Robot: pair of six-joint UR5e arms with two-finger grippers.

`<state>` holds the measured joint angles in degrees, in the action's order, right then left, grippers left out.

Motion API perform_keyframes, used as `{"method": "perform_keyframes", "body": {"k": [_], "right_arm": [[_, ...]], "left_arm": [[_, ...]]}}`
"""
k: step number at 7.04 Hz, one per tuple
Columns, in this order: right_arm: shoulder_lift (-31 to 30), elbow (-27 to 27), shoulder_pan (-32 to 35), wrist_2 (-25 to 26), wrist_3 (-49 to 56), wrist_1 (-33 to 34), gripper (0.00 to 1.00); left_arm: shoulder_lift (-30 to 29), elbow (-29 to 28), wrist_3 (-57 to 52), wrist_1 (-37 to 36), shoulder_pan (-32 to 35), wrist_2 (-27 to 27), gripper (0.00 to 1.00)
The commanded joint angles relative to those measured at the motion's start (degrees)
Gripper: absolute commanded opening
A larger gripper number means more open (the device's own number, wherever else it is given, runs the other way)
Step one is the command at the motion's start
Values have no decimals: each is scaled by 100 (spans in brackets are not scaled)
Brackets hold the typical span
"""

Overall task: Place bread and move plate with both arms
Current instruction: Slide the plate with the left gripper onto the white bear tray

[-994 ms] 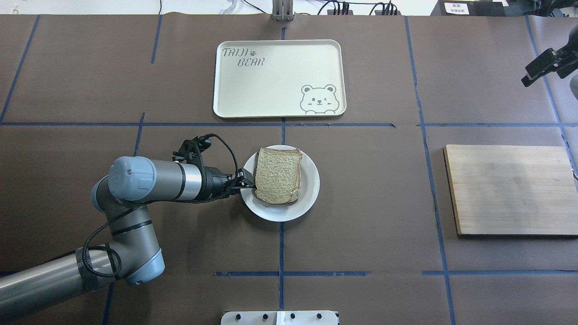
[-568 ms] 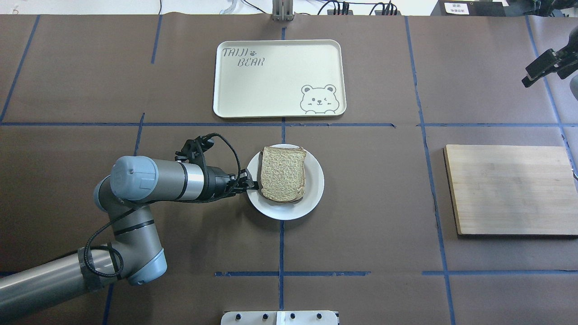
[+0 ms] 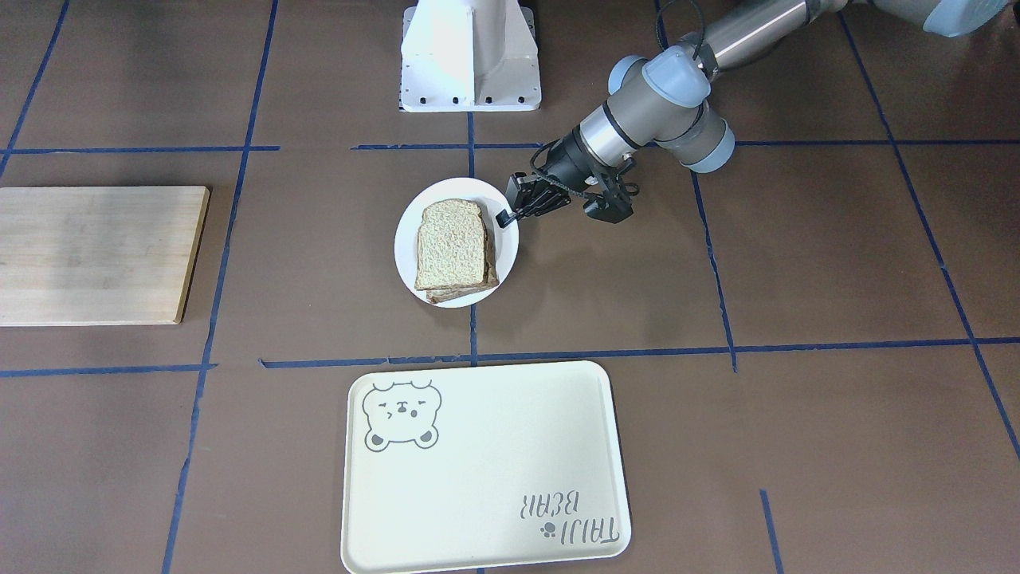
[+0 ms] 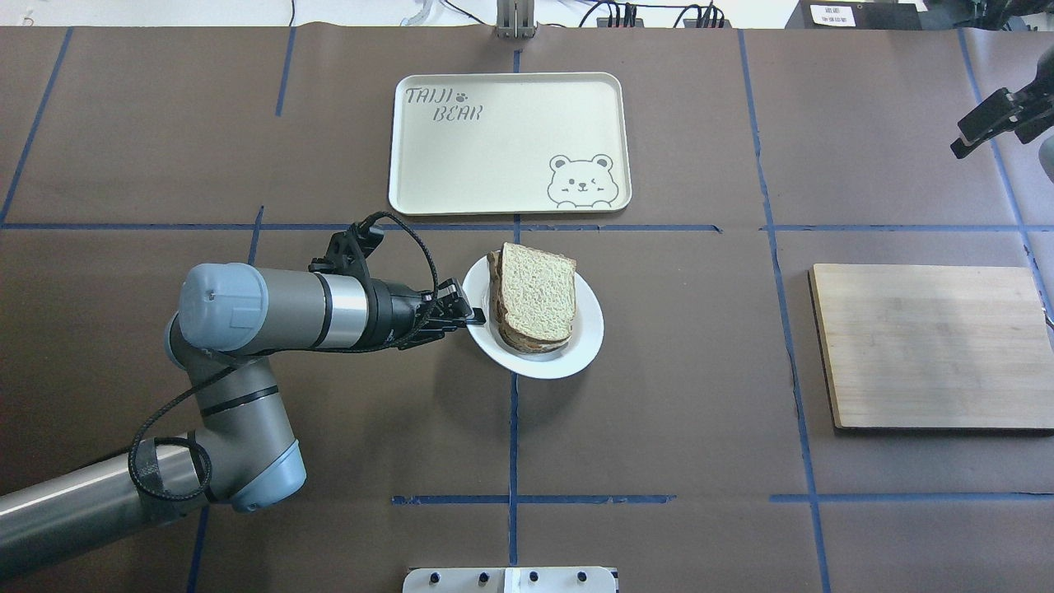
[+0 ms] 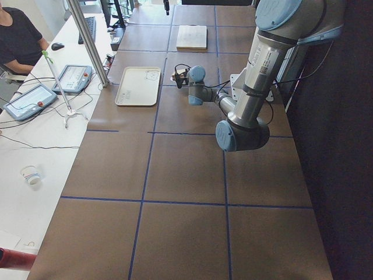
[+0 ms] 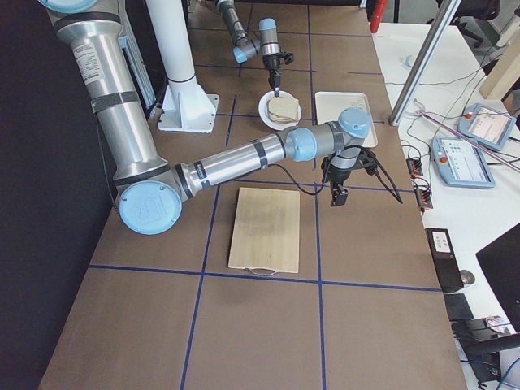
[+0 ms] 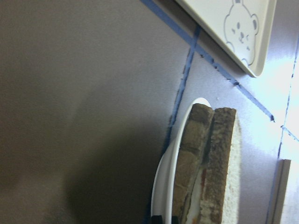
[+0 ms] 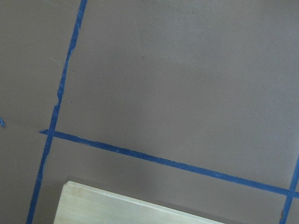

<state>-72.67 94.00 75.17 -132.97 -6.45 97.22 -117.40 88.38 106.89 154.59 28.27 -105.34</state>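
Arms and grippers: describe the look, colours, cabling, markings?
Both the left arm and right arm are silver-grey tubes with light blue joint caps and white printed labels. Left gripper and right gripper are black; a black cable loops along each wrist.

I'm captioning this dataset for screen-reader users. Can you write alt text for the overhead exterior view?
The left claw grips the left rim of a white plate carrying stacked bread mid-table. A cream bear tray lies beyond it, a wooden board to the right, and the right claw hangs at the far right edge.
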Motion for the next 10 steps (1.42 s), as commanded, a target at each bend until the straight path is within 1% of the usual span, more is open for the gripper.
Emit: {"method": "perform_keyframes", "body": {"k": [1,2,3,4,5,6,7,8,9,10], "right_arm": [[-10,22,7,-1,-14,-2,100],[-19,22,7,-1,-32,-2,100],[-71,13,7,8,-75,-2,100],[-98,22,7,-114,-85,-2,100],[-28,22,7,-168,-102,-19,100],[-10,39,76,-177,-85,-28,100],[-10,74,199,-177,-50,-28,100],[-175,92,226,-125,3,-28,100],[-316,101,462,-159,12,-28,100],[-605,249,542,-168,21,-28,100]], "left_arm": [[-63,39,322,132,47,39,0],[-81,30,585,307,91,214,0],[-299,-57,935,439,91,668,0],[-553,-337,1278,449,91,1134,0],[-860,-748,1821,449,91,1756,0],[-1029,-1161,2322,432,161,2197,0],[-1178,-1566,2588,432,292,2393,0],[-1371,-2048,2878,406,459,2595,0],[-1591,-2610,2899,405,565,2623,0],[-1671,-2903,2899,397,601,2763,0]]}}
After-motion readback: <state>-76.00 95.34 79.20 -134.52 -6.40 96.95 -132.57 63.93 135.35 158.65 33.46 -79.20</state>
